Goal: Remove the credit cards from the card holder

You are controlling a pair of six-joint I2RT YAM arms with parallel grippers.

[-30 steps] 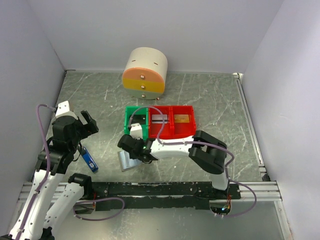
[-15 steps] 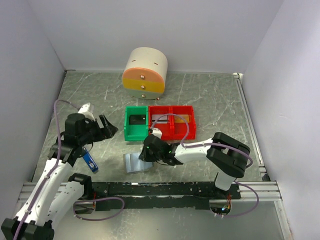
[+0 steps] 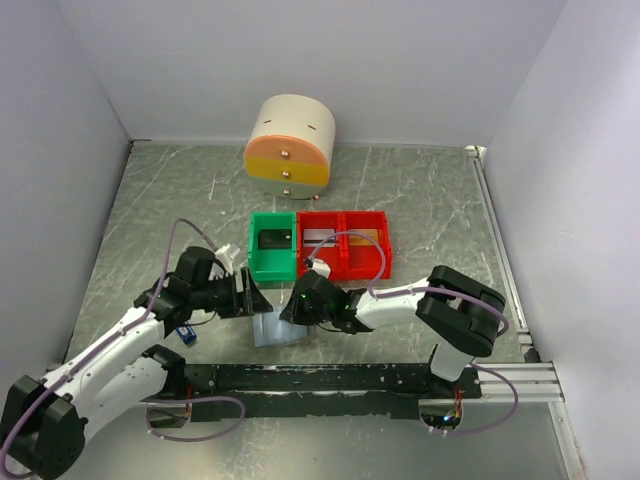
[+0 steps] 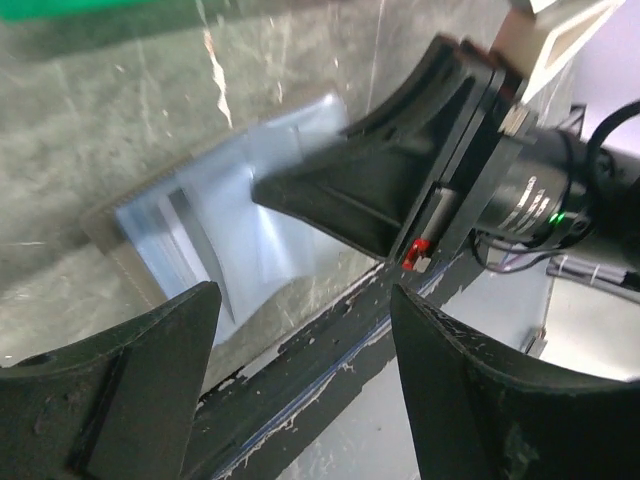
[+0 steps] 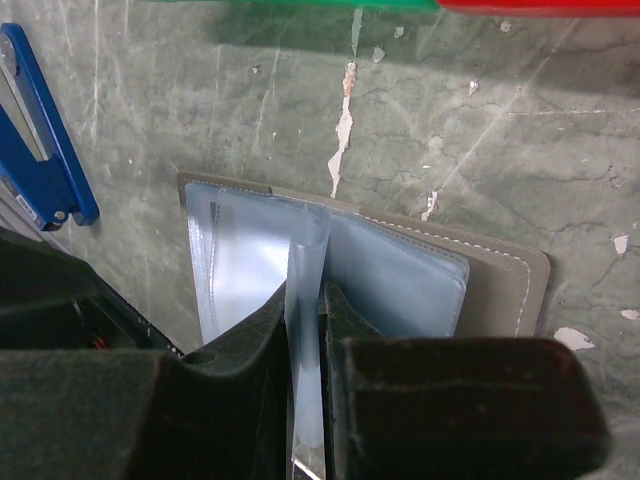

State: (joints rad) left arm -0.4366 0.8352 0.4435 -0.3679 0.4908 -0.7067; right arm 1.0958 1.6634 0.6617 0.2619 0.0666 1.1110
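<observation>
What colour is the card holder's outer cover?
The card holder cover is grey-brown, best seen in right wrist view.

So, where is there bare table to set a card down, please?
Bare table lies right of the red bins to the right wall, and far left, beside the round drawer unit. It is crowded around the card holder, where the left arm and right arm meet.

**Top view.** We see the open card holder point(image 3: 275, 328) lying flat near the front edge of the table point(image 3: 430, 190), pale inner pockets up. The right gripper point(image 3: 296, 309) meets its right edge. The left gripper point(image 3: 250, 296) hangs just over its upper left corner. Behind them stand a green bin point(image 3: 270, 270) and two joined red bins point(image 3: 350, 265). A blue stick-shaped object point(image 3: 184, 333) lies to the left.
</observation>
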